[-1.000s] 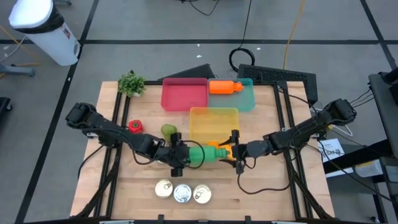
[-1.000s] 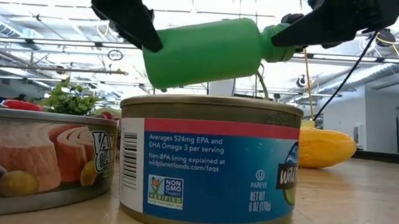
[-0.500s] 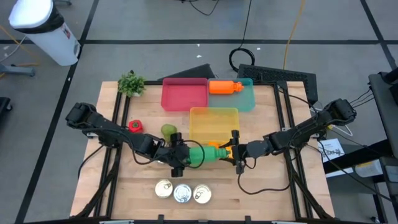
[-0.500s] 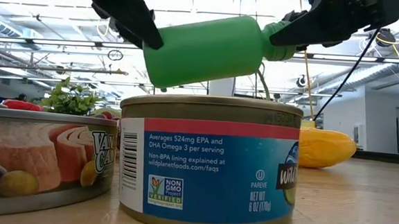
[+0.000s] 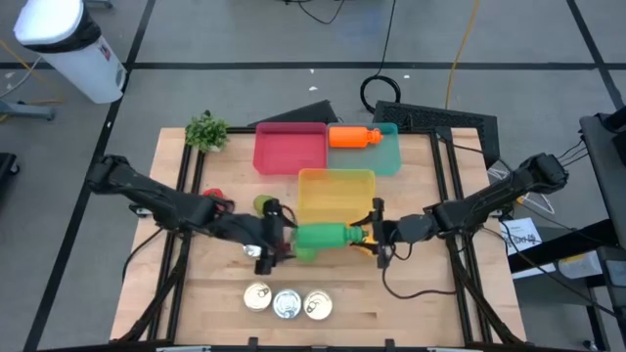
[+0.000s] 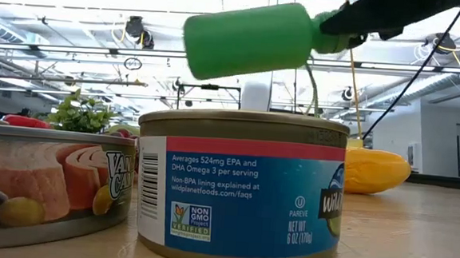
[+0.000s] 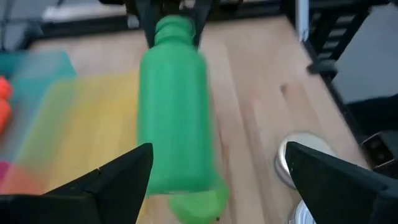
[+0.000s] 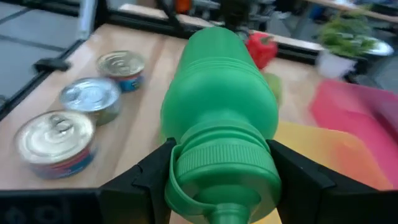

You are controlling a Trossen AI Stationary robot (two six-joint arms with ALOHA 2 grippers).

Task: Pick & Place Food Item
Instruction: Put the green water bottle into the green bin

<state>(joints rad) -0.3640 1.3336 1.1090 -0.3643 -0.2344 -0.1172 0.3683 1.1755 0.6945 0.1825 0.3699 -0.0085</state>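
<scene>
- Item: green bottle [image 5: 318, 236], held lying sideways in the air over the mid table, just off the near edge of the yellow tray [image 5: 336, 183]. Low view shows it clear above the cans [image 5: 287, 302], not touching.
- Handling (judgement): moulded plastic, prob. light and stiff; smooth rounded body looks slippery. Not fragile. Held by one end only, the body acts as a lever and may sag or twist.
- Best hold (judgement): the ribbed cap/neck, where ridges stop slip, or across mid-body for balance.
- Right claw [image 8: 217, 180]: pinching the bottle's cap end, one finger on each side of the neck. It carries the bottle alone.
- Right arm: reaches in from the right edge of the table, low and near-horizontal, wrist in line w/ the bottle's long axis.
- Left claw [image 7: 217, 180]: spread wide, fingers either side of the bottle's base w/o touching it; a gap shows on the right side in the left wrist view.
- Left arm: stretched in from the left edge, low, claw at the bottle's base end, facing the right claw.
- Risk (judgement): neck-only grip leaves droop possible; keep the wrist level over the tray.
</scene>
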